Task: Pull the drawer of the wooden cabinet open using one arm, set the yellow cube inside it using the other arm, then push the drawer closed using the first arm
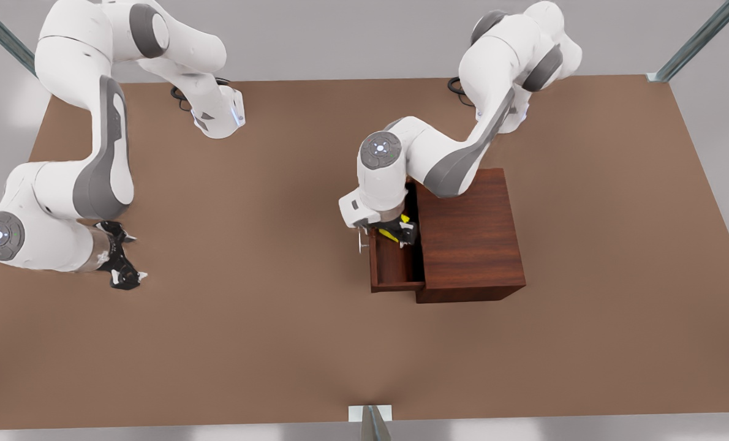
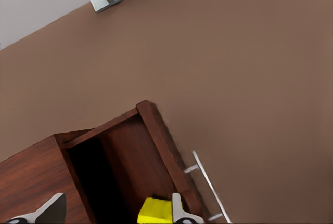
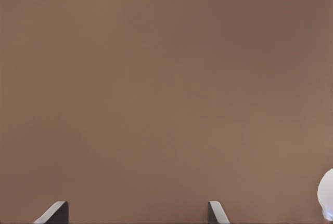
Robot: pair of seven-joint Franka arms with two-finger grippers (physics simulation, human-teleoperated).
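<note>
Tabletop (image 1: 279,343): brown, carrying everything.

Wooden cabinet (image 1: 470,236): sits toward the tabletop's edge on the front view's right, roughly midway between the far and near edges.

Drawer (image 1: 395,263): pulled out from the cabinet's face toward the tabletop's middle, its inside open from above. The thin silver bar handle (image 2: 210,185) shows on the front panel in the left wrist view.

Left claw (image 1: 396,231): poised over the open drawer at its end nearer the far edge. Its fingers stand wide, wider than the cube, which rests against one fingertip (image 2: 178,208); the other is well apart from it. A real grip cannot be confirmed.

Right claw (image 1: 124,263): waits above bare tabletop near the edge on the front view's left, fingers spread wide, holding nothing.

Yellow cube (image 2: 156,211): within the drawer's outline, at the left claw. Whether it rests on the drawer floor is hidden.

Step in hand, by my reading: placing the cube, at or near release. Next call: lift the left claw straight up clear of the drawer walls, then bring the right claw across to the front panel and push the drawer shut squarely.
</note>
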